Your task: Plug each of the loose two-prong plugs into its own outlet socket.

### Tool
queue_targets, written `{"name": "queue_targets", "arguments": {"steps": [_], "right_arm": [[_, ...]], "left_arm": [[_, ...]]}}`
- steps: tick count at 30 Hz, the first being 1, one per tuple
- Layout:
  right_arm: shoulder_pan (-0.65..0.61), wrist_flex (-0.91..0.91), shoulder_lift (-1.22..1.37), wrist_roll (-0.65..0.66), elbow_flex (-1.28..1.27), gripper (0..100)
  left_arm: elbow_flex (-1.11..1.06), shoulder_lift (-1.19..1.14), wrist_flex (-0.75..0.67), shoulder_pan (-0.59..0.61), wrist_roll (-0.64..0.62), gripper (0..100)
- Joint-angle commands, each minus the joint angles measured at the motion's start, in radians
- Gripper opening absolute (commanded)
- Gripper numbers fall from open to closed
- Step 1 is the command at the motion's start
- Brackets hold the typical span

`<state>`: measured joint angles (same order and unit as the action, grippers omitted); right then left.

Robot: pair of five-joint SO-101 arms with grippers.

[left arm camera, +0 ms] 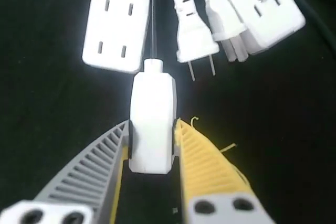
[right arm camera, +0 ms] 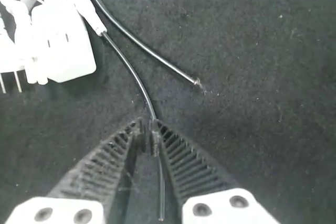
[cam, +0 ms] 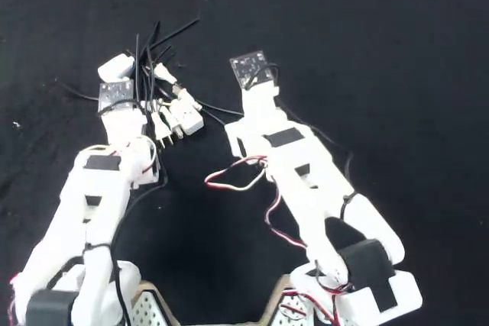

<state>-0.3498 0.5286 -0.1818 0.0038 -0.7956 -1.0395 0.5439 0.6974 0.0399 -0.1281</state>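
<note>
In the left wrist view my left gripper (left arm camera: 152,129) is shut on a white cord-end block (left arm camera: 152,114) whose black cable leads away from me. Just beyond it lies a white outlet socket (left arm camera: 118,22) with its slots facing up. Beside that are a two-prong plug (left arm camera: 194,30), prongs toward me, and another socket block (left arm camera: 268,3). My right gripper (right arm camera: 149,127) is shut on a thin black cable (right arm camera: 126,66) that runs off to a white plug. In the high view both grippers, left (cam: 116,89) and right (cam: 254,74), flank the pile of plugs and sockets (cam: 176,108).
Black cables (cam: 164,40) fan out behind the pile on the black cloth (cam: 367,74). A loose cable end (right arm camera: 195,81) lies on the cloth near my right gripper. Red and white arm wires (cam: 237,181) hang between the two arms.
</note>
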Motion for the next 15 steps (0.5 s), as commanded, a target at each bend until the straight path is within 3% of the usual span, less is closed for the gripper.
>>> {"name": "queue_targets", "arguments": {"steps": [1,6,13,15], "right_arm": [[0.02,-0.025,-0.048,-0.005,0.007,1.2],[0.02,-0.025,-0.048,-0.005,0.007,1.2],[0.02,-0.025,-0.048,-0.005,0.007,1.2],[0.02,-0.025,-0.047,-0.005,0.007,1.2]], "left_arm": [[0.096,0.178,0.163,-0.002,-0.005,3],[0.094,0.414,0.242,0.058,-0.005,3],[0.03,0.715,0.219,0.349,-0.003,3],[-0.007,0.763,0.18,0.423,0.049,3]]}}
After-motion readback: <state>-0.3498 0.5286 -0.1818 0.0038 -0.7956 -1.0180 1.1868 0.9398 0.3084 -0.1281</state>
